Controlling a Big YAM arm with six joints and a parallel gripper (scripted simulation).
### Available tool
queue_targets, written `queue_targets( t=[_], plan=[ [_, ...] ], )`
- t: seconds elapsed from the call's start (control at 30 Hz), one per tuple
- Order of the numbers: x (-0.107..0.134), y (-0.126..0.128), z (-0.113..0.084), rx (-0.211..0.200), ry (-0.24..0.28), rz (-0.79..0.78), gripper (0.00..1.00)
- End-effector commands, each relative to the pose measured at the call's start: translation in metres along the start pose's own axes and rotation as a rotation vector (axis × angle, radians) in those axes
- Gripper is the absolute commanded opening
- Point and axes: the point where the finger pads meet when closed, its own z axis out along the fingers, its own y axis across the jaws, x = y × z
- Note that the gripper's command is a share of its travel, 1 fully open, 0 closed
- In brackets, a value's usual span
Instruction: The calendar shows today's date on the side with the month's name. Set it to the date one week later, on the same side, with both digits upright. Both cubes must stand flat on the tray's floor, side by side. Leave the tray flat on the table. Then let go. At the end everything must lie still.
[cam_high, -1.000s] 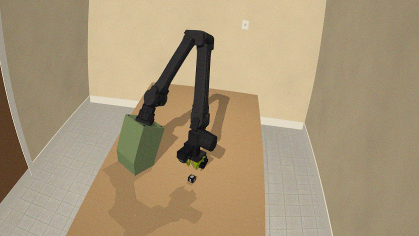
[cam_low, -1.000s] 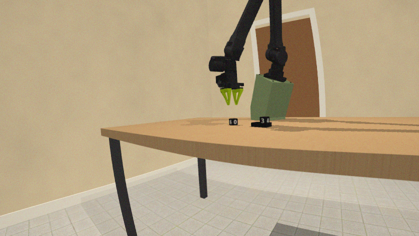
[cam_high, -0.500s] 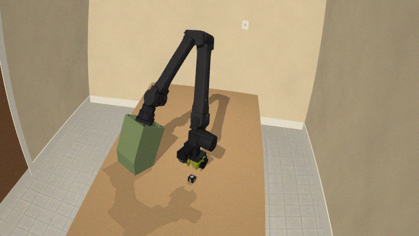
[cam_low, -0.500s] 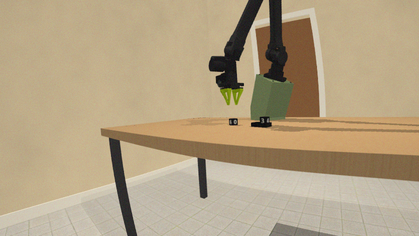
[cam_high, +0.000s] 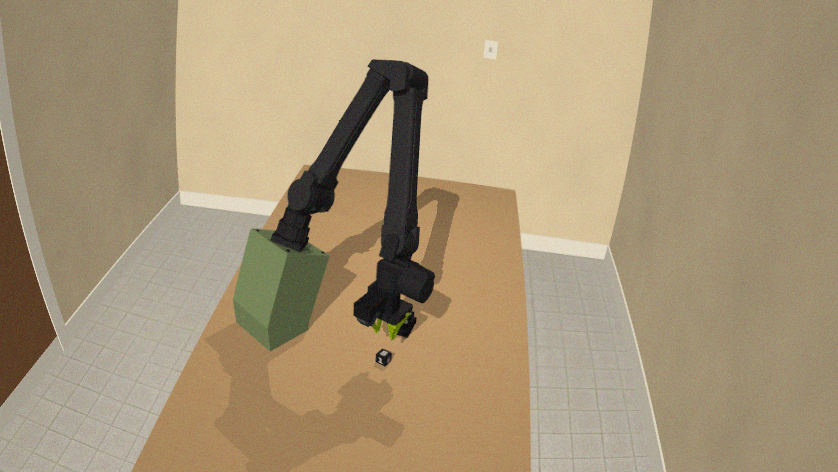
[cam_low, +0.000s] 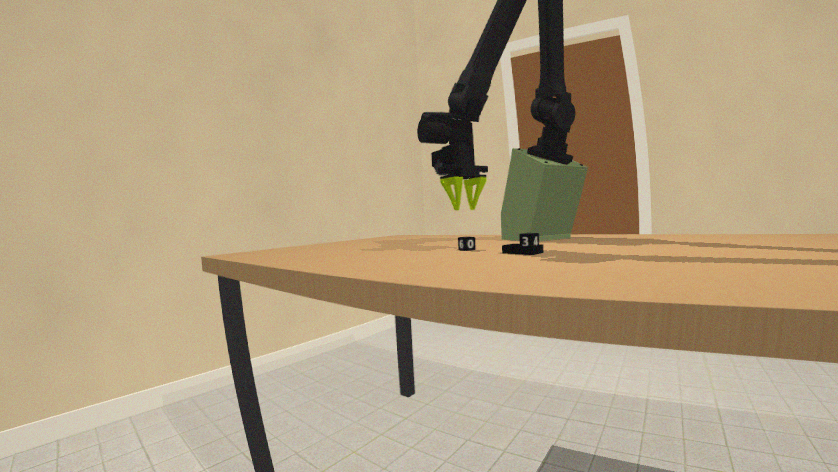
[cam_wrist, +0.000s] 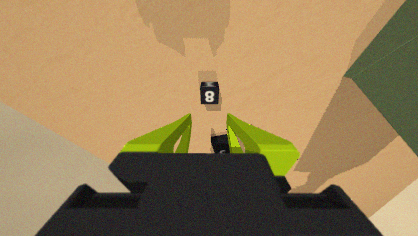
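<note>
1. Writing: white "6" + "0" on loose blk cube w/ white digits (cam_high: 383, 357) (cam_low: 466, 243) (cam_wrist: 209, 93); wrist cam reads "8" on it too. Other blk cube w/ white digits (cam_low: 528, 239) (cam_wrist: 219, 143) shows "3" + "4". Month name: can't make out.
2. Loose cube flat on brown wood-look tabletop (cam_high: 469, 375) (cam_low: 375, 263) (cam_wrist: 100, 60), between its long edges, outside the low blk tray (cam_high: 404, 334) (cam_low: 511, 249). Other cube sits on tray; tray's on the table, nearer pedestal than loose cube in ext. view.
3. Lime-green-fingered gripper (cam_high: 384, 334) (cam_low: 465, 209) (cam_wrist: 209, 117) hangs above loose cube in ext. view, tips down, approx. half open, nothing held.
4. Angular green pedestal (cam_high: 269, 293) (cam_low: 542, 202) (cam_wrist: 395, 65) bears blk arm (cam_high: 402, 158) (cam_low: 551, 52), by the long edge on the door side. Gripper + arm partly block tray from above.
</note>
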Motion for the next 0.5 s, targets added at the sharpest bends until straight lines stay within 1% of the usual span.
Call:
queue_targets(
  t=[0.0,0.2,0.47],
  plan=[
    [0.0046,0.0061,0.0002,-0.010,0.000,-0.012,0.44],
    [0.0032,0.0042,0.0042,-0.004,0.001,-0.006,0.44],
    [0.0032,0.0045,0.0098,-0.006,0.000,-0.005,0.44]
  ],
)
